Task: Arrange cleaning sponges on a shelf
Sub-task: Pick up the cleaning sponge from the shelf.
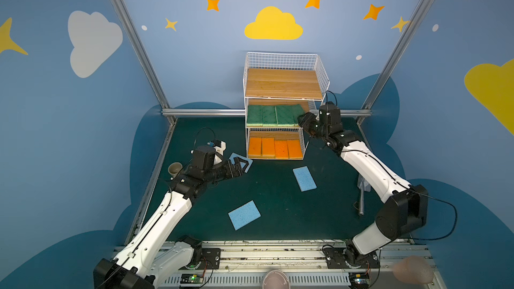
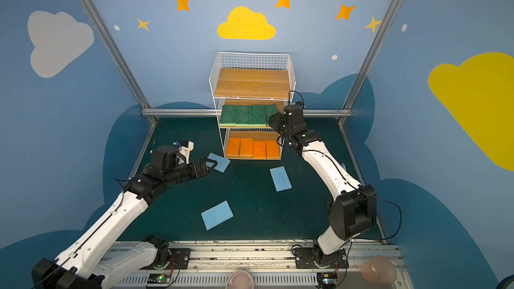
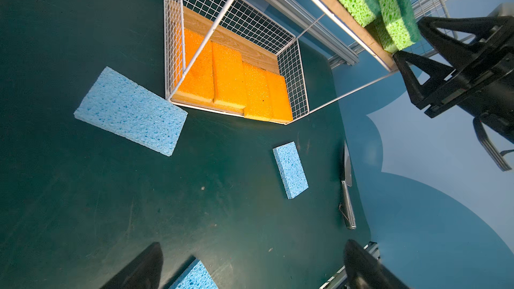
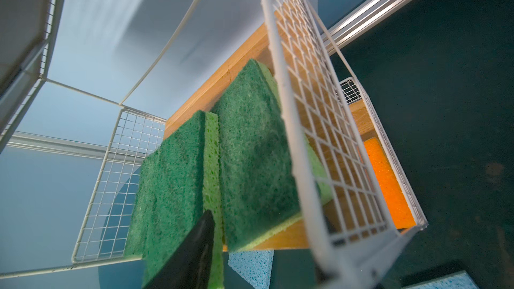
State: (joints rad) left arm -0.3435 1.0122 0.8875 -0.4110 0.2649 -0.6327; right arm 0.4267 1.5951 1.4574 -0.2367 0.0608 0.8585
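Front blue sponge (image 1: 244, 215): lies flat on the worktop (image 1: 278, 198), nearest the viewer.
Second blue sponge (image 1: 304, 178): flat, in front of the shelf (image 1: 281, 56).
Left gripper (image 1: 242, 165): jaws spread wide over a third blue sponge (image 2: 222, 164) beside the shelf's bottom corner.
Right gripper (image 1: 303, 119): jaws either side of the rightmost green sponge (image 4: 250, 148); whether they grip it cannot be told.
Middle tier: four green sponges (image 1: 267, 115).
Bottom tier: four orange sponges (image 1: 274, 148).

On the shelf (image 1: 281, 57) the top plank (image 1: 283, 83) is open from front and above, wire grid (image 1: 322, 72) closes sides and back, green sponges (image 1: 268, 115) fill the middle tier, orange sponges (image 1: 275, 148) the bottom, and the right gripper (image 1: 302, 120) blocks the middle's right front corner.
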